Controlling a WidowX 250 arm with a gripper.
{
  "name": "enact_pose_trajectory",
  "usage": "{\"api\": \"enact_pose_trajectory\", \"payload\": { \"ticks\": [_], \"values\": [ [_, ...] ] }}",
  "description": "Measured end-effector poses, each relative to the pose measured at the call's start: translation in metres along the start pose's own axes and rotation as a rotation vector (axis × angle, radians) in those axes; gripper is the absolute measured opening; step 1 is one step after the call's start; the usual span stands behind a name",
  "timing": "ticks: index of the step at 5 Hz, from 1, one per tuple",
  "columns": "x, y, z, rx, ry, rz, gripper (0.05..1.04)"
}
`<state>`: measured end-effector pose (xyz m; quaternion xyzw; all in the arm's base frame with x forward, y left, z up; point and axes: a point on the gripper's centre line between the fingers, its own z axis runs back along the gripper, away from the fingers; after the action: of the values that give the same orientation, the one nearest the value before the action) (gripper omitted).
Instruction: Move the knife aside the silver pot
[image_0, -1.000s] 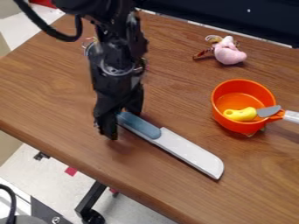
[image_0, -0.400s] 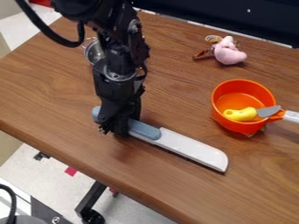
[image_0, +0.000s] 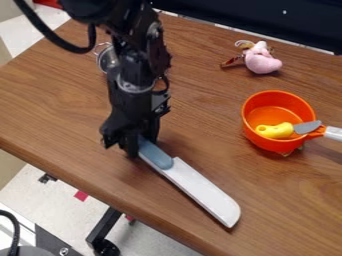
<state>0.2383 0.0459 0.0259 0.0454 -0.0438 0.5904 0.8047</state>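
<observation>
The gripper (image_0: 137, 145) is low over the left middle of the table, shut on the knife by its blue-grey handle (image_0: 155, 154). Part of the handle is hidden behind the black fingers. From there the knife's white blade (image_0: 200, 190) slants down and right toward the table's front edge. The silver pot (image_0: 106, 59) stands farther back on the left, mostly covered by the arm.
At the right is an orange pot (image_0: 248, 131) with a white handle, holding a yellow-handled toy knife (image_0: 275, 131). A pink plush toy (image_0: 262, 62) lies behind it. The wooden table's front edge (image_0: 100, 189) runs below the gripper.
The knife first shifted slightly, then turned so its blade tip swung toward the front edge and left. The gripper turned with it. The orange pot and plush toy stayed put.
</observation>
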Motion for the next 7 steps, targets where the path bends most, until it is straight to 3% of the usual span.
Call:
{"api": "enact_pose_trajectory", "payload": {
  "ticks": [2, 3, 4, 5, 6, 7],
  "values": [
    [0.014, -0.026, 0.023, -0.128, -0.019, -0.283, 0.366],
    [0.019, -0.036, 0.034, -0.195, -0.095, -0.447, 0.366],
    [0.017, -0.046, 0.04, -0.231, -0.125, -0.667, 0.366],
    [0.018, -0.054, 0.044, -0.25, -0.203, -0.791, 0.366],
    [0.019, -0.063, 0.05, -0.243, -0.18, -0.894, 0.366],
    [0.019, -0.066, 0.047, -0.228, -0.196, -0.936, 0.366]
  ]
}}
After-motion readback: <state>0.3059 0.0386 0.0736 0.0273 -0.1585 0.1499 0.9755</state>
